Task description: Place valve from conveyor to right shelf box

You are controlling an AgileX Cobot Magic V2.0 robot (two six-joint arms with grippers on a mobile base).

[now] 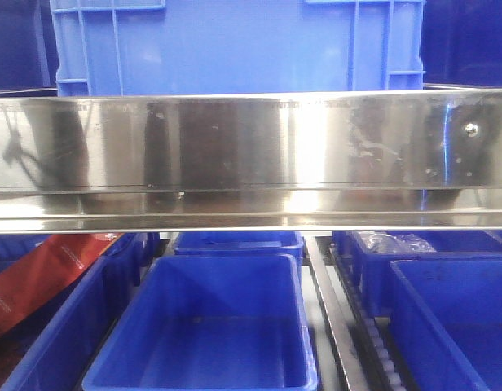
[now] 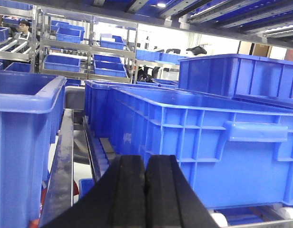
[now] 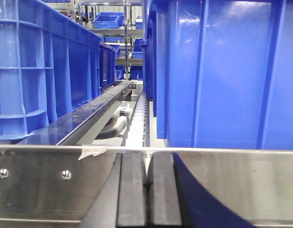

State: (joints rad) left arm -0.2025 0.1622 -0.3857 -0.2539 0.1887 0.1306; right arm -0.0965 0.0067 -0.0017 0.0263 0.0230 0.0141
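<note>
Two end effectors, both pinched shut on nothing.
Left end effector (image 2: 145,190) faces blue bins (image 2: 203,147); right end effector (image 3: 148,190) faces a steel rail (image 3: 46,175), front view sees neither.

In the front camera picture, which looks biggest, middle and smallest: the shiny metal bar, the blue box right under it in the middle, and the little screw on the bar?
As they look in this view:
1. shiny metal bar, spanning the whole picture
2. middle blue box; it is farther from the camera, so its real size is unsure
3. screw, just a tiny dot
</note>
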